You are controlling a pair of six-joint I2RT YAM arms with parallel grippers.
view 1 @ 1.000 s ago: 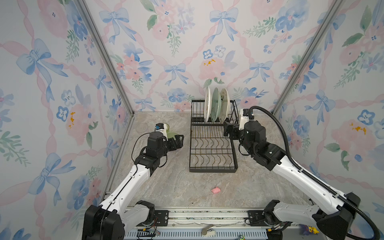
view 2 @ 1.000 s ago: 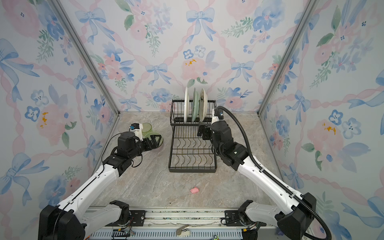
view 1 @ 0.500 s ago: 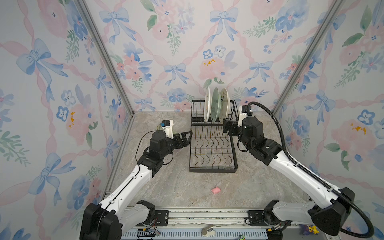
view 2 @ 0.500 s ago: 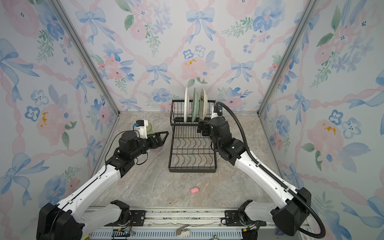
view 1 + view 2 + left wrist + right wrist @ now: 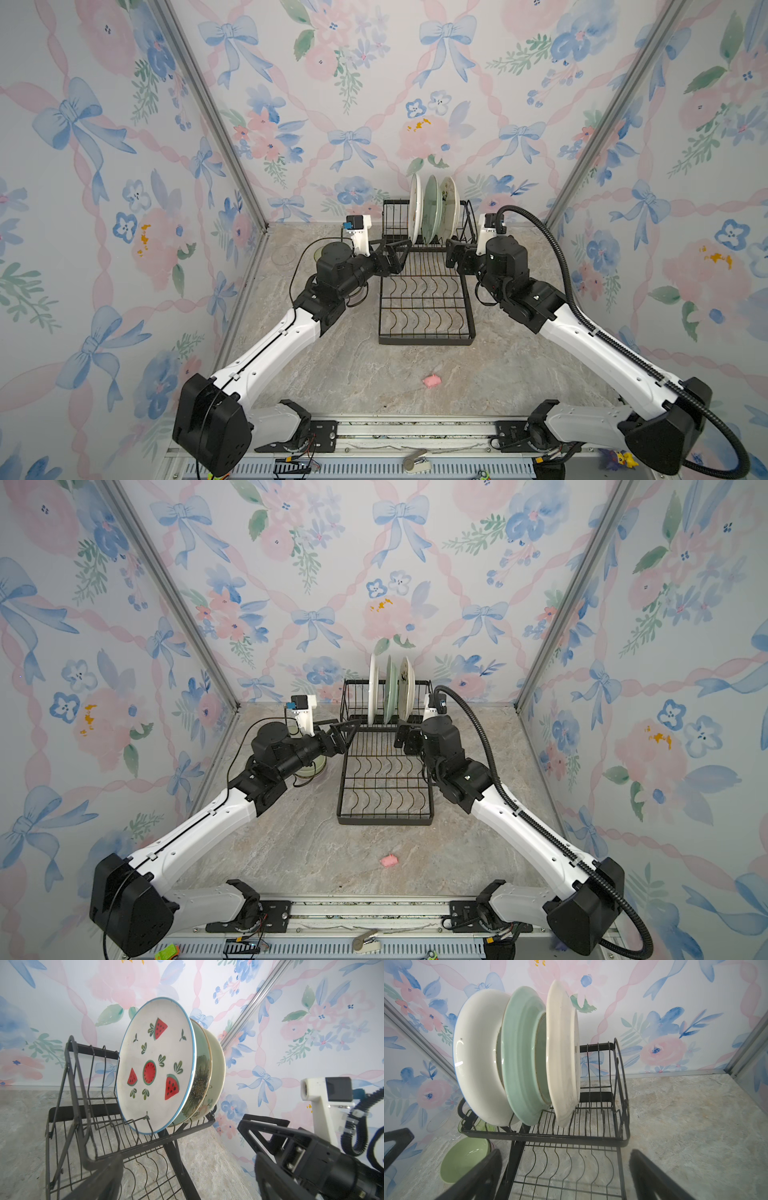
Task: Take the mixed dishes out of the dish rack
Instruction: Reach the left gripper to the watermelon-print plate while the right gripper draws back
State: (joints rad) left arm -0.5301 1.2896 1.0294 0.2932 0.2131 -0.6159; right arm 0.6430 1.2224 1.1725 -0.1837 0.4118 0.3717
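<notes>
Top views: dish rack [image 5: 426,341] [image 5: 384,821] is sitting on the table [image 5: 353,365]. 3 plates are standing on edge in its raised tier, at the 12 o'clock end: watermelon plate [image 5: 414,210], pale green plate [image 5: 432,212], cream plate [image 5: 449,205]. Left gripper [image 5: 397,254] is hovering at the rack's 9 o'clock edge and right gripper [image 5: 454,257] at its 3 o'clock edge. Both are gaping wide and gripping nothing. Pink lump [image 5: 431,380] is lying at the rack's 6 o'clock.

Left wrist: watermelon plate [image 5: 155,1066] is facing the camera, with the other 2 lining up behind it. Jaws are spreading wide, empty.

Right wrist: the plates' backs are showing. Green bowl [image 5: 465,1161] is sitting on the table beside the rack. Jaws are spreading wide, empty.
</notes>
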